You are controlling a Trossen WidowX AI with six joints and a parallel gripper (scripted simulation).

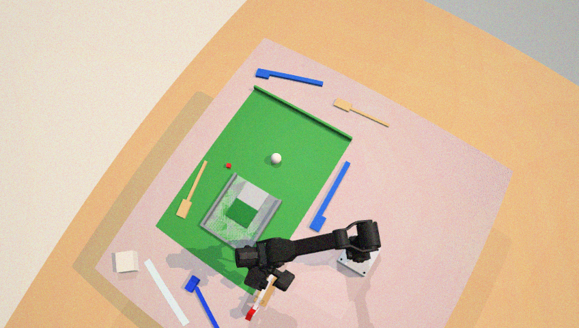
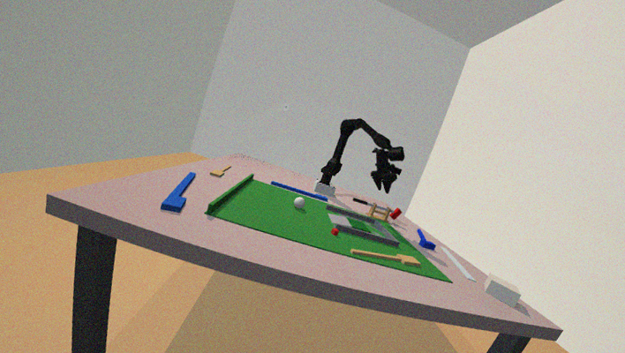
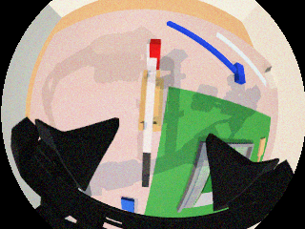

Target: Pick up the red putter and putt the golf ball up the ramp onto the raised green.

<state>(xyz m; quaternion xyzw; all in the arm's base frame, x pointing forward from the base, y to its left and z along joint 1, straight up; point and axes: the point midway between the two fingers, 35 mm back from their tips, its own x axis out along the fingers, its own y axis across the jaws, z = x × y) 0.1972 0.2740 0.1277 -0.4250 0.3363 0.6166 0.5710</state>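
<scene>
The gripper (image 3: pixel 155 153) hung spread and empty above the red putter (image 3: pixel 149 105), which lay on a small wooden rack (image 2: pixel 379 212) directly beneath it. Descending off-centre risked knocking the slim shaft off the rack onto the desk (image 2: pixel 132 212).

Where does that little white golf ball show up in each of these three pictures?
Top: golf ball sits mid-picture on the green mat.
Exterior: golf ball lies centre, on the mat's far half.
Wrist: not in it.
Shared landmark: the grey-framed ramp, also seen in the exterior and wrist views.
</scene>
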